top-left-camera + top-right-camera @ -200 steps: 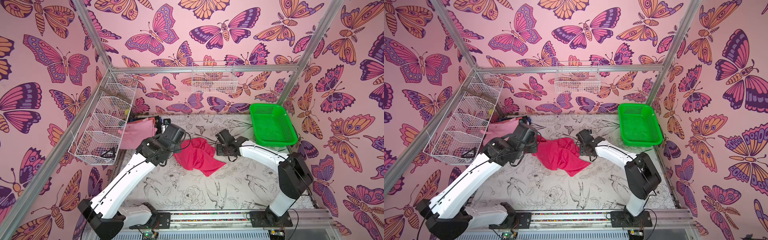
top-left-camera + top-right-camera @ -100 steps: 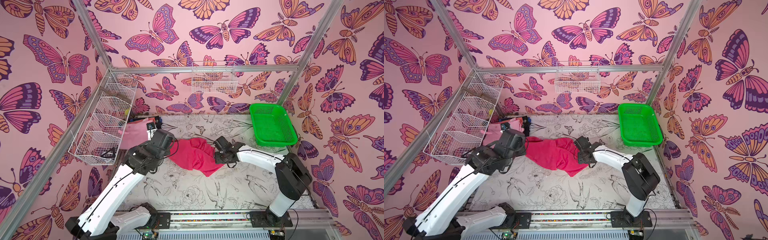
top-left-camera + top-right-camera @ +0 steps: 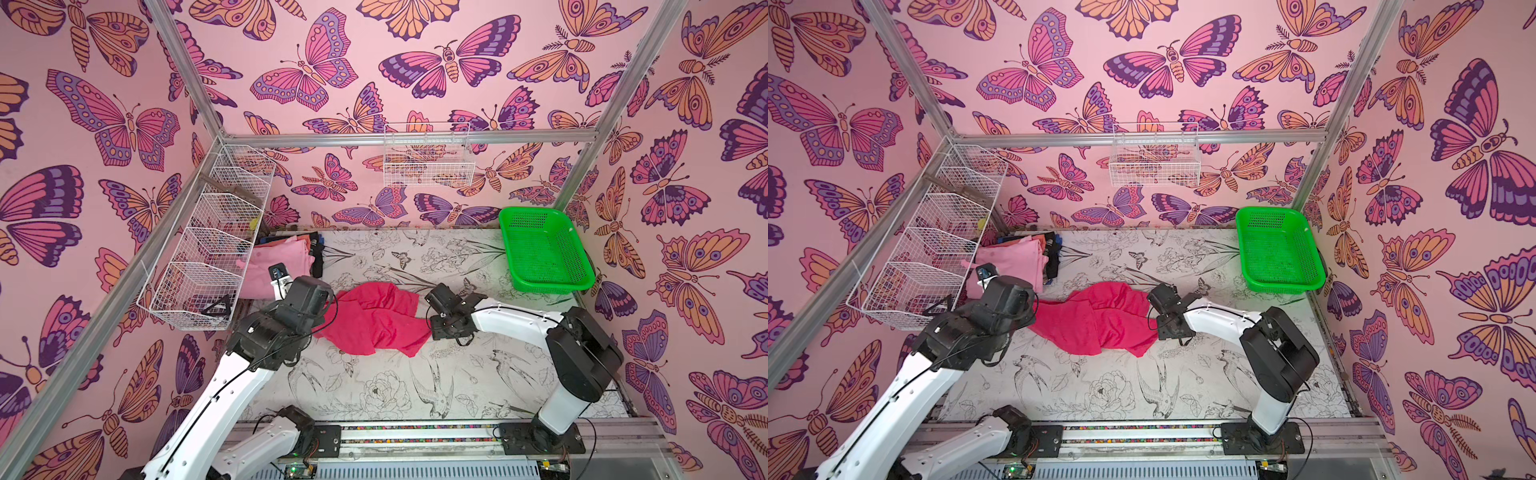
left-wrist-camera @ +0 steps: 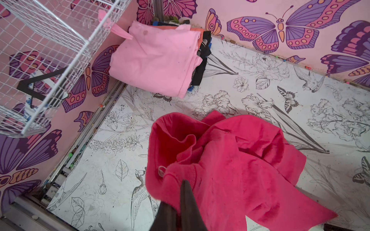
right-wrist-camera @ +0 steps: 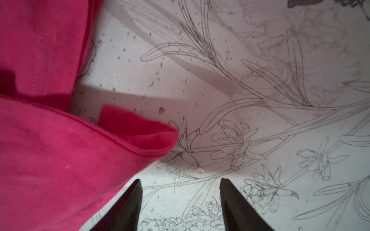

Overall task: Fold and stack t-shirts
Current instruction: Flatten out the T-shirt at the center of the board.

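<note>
A crimson t-shirt (image 3: 374, 322) is lying crumpled in the middle of the desk (image 3: 374, 395). The left end effector (image 3: 322, 322) is sitting at its left edge and the right end effector (image 3: 432, 326) just beside its right edge, both with fingertips hidden. A light pink t-shirt (image 3: 278, 266) is topping a folded pile in the far left corner. A green basket (image 3: 540, 249) is standing far right.

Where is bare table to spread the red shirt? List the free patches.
Free: the wide near strip of table between the red shirt and the front rail; the far stretch between the folded stack and the green basket. Crowded: the stack's corner and around the shirt.
</note>
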### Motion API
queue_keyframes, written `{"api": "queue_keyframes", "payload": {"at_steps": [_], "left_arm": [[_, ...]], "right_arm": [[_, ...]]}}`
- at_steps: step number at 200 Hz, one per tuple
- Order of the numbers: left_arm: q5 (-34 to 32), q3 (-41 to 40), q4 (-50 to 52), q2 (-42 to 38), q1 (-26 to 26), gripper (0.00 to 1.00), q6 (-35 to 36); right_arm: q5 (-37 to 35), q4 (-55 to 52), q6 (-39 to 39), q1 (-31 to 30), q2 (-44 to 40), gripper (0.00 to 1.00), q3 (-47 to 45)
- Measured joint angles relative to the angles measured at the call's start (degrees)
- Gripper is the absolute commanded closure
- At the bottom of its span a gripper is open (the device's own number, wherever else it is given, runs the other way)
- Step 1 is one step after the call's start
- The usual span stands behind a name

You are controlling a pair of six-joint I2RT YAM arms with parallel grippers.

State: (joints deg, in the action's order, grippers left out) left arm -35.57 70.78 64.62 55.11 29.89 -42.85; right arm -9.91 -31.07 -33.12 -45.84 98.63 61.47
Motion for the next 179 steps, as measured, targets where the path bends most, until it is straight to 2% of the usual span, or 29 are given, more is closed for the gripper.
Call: {"api": "queue_keyframes", "payload": {"at_steps": [112,139,150,161,179], "left_arm": [[1.9,-0.98,-1.44,0.5,-0.04,1.0,-0.76],[2.64,-0.98,-1.79,0.52,-0.11,1.0,-0.98],[2.84,-0.98,-1.88,0.57,-0.22,1.0,-1.03],[2.91,-0.98,-2.01,0.63,-0.26,1.0,-1.11],[3.04,-0.98,-2.05,0.85,-0.24,1.0,-1.14]], "right_arm": [[0.2,0.57,1.7,0.0,7.56,0.36,7.32],[0.79,1.14,1.86,0.0,9.18,0.41,8.17],[1.05,1.29,2.01,0.0,9.62,0.47,8.57],[1.2,1.42,2.1,0.0,9.92,0.58,8.9],[1.55,1.64,2.19,0.0,10.38,0.89,9.29]]}}
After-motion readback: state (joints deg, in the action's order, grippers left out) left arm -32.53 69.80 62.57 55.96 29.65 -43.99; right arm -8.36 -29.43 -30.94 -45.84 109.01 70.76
